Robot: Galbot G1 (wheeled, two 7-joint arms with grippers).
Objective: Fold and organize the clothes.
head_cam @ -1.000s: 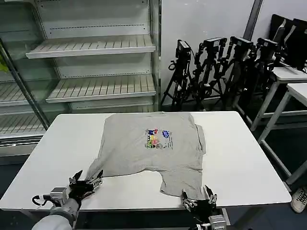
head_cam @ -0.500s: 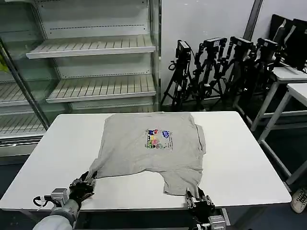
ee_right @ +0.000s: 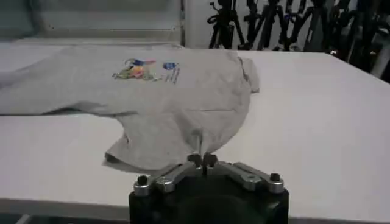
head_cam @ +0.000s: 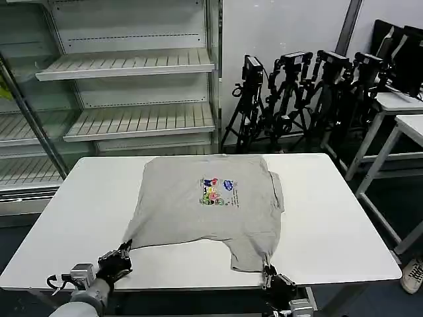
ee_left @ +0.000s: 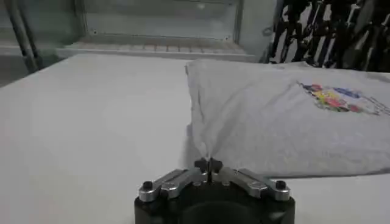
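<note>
The grey T-shirt (head_cam: 210,205), spread on the white table (head_cam: 330,218), is pinched at its seven o'clock corner by the left gripper (head_cam: 119,257) and at its five o'clock hem by the right gripper (head_cam: 271,276).

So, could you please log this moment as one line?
left end effector: shut on T-shirt corner | right end effector: shut on hem | table

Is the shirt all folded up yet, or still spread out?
Mostly spread out. The grey T-shirt lies flat, print up, one side tucked under. The left gripper and right gripper pinch its near corners.
</note>
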